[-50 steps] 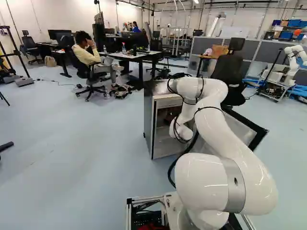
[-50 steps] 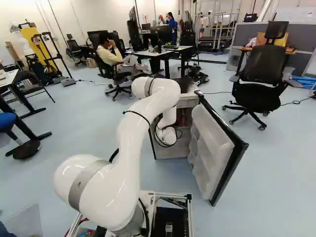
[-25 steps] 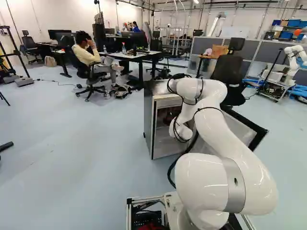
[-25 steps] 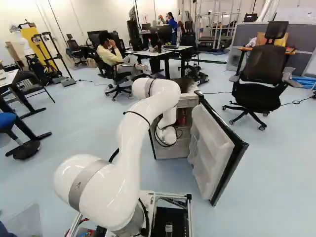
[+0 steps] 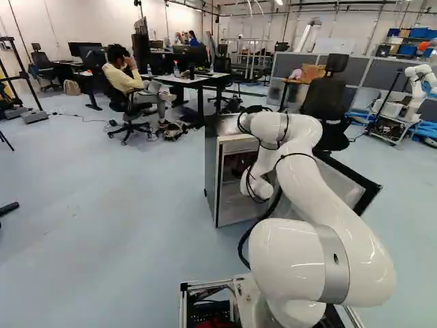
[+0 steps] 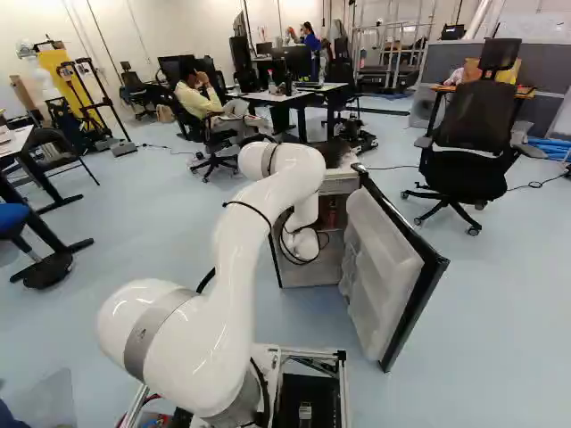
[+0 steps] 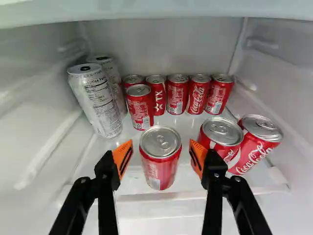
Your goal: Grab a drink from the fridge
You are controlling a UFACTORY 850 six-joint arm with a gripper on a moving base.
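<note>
My gripper is inside the fridge, its two orange-padded fingers standing apart. Between them a red can stands upright, with a narrow gap to the pad on either side. Right beside one finger is another red can, partly covered by it, and a tilted red can leans next to that. Several smaller-looking red cans line the back. Two tall silver cans lean near the side wall. Both base views hide the gripper behind the arm and fridge.
The fridge door hangs wide open beside the arm. A black office chair stands beyond it. Shelf walls enclose the cans on both sides, with a pale edge above. Another robot stands far off.
The arm's upper part has shifted very slightly in the left base view. The base, the fridge and its door have stayed as they were.
</note>
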